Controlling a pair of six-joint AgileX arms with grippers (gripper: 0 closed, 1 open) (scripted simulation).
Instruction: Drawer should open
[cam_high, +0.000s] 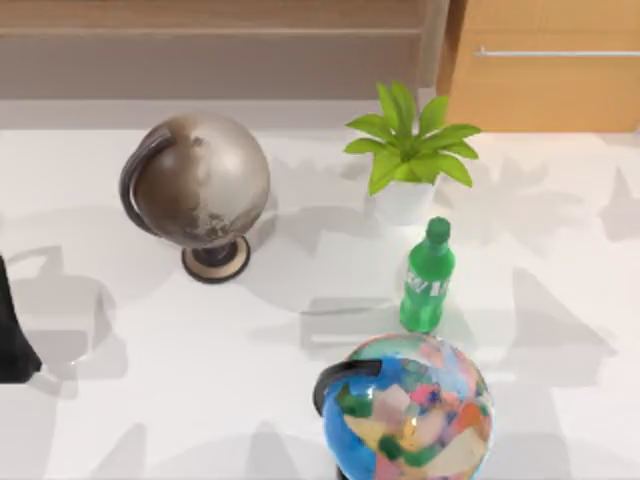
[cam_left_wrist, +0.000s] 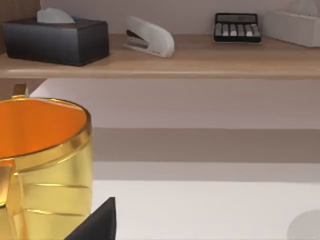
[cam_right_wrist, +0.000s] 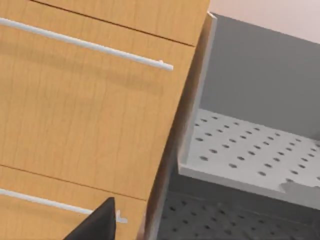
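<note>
The drawer (cam_high: 545, 85) is a light orange-brown wooden front with a thin silver bar handle (cam_high: 556, 52), at the back right behind the table. In the right wrist view the drawer front (cam_right_wrist: 90, 110) is close, its handle (cam_right_wrist: 85, 45) running across it. A second front with its own bar (cam_right_wrist: 50, 202) sits flush below it. The black tip of my right gripper (cam_right_wrist: 97, 222) is a short way off the wood, touching no handle. My left arm (cam_high: 12, 340) is parked at the table's left edge, and my left gripper (cam_left_wrist: 97, 222) is next to a gold cup (cam_left_wrist: 45, 170).
On the white table stand a grey-brown globe (cam_high: 200, 185), a potted plant (cam_high: 408, 150), a green bottle (cam_high: 428, 280) and a colourful globe (cam_high: 410, 410). A grey perforated shelf (cam_right_wrist: 250, 150) lies beside the drawers. A wooden shelf (cam_left_wrist: 200, 60) holds a black tissue box (cam_left_wrist: 57, 40), a stapler (cam_left_wrist: 150, 37) and a calculator (cam_left_wrist: 236, 27).
</note>
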